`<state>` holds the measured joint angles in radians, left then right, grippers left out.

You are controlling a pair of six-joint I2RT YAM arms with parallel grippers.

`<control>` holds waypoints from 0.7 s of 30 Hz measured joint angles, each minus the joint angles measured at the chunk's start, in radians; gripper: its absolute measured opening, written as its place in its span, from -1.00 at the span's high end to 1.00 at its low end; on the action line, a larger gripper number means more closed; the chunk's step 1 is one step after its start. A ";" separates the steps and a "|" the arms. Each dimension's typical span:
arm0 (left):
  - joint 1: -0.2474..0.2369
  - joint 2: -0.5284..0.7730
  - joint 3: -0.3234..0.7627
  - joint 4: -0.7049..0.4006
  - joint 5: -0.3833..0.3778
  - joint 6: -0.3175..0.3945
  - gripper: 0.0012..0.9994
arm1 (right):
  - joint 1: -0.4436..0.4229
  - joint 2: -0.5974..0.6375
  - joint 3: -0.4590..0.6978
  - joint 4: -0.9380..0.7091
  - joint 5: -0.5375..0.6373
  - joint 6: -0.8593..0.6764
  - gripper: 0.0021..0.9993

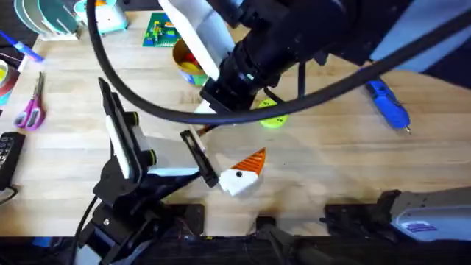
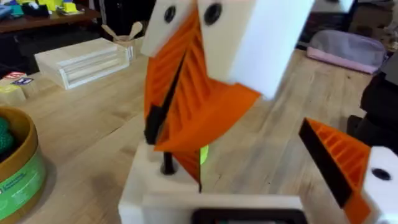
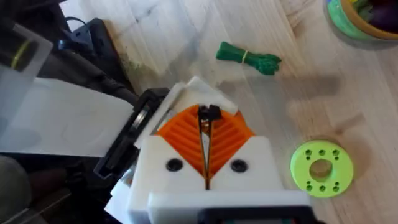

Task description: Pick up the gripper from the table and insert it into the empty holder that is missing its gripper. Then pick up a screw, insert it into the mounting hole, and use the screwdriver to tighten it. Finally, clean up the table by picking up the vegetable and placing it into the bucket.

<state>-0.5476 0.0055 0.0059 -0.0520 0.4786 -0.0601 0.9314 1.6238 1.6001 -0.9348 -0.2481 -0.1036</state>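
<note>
Right wrist view puts the right gripper (image 3: 208,118) at the centre, its white jaws with orange ribbed pads pressed together on a small black screw (image 3: 209,113) (I take it for the screw; it is tiny and partly hidden by the pads). The left wrist view shows the screw's lower end at the top face of a plain white angular plastic block (image 2: 155,186), which I judge to be the holder. Whether it has entered a hole I cannot tell.

The step in hand looks like seating the screw. To do it well, keep the shank upright over the mounting hole, lower slowly, and part the jaws only once the screw stands by itself. Any tilt could jam it or nudge the block.

That block is part of the left gripper (image 1: 199,156); I cannot tell whether it grips anything. Near it over the wooden counter (image 1: 353,169) is a white gripper finger with an orange ribbed pad. Farther out are a lime-green round disc with holes (image 3: 321,168), the slim dark-green toy vegetable (image 3: 247,57) lying loose, the round bucket with a green band (image 3: 348,18), and, well apart, the bright blue pen-shaped screwdriver (image 1: 388,103).
</note>
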 joint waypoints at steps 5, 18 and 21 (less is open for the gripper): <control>0.000 0.000 0.000 0.000 0.000 0.000 -0.99 | 0.000 0.000 0.000 0.000 0.000 0.000 0.99; 0.000 0.000 0.000 0.000 0.000 0.000 -0.99 | 0.000 0.000 0.000 0.000 0.000 0.007 0.55; 0.000 0.000 0.000 0.000 0.000 0.000 -0.99 | 0.000 0.000 0.000 0.000 0.000 0.007 0.47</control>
<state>-0.5476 0.0051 0.0059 -0.0517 0.4788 -0.0601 0.9314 1.6238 1.6001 -0.9352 -0.2478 -0.0967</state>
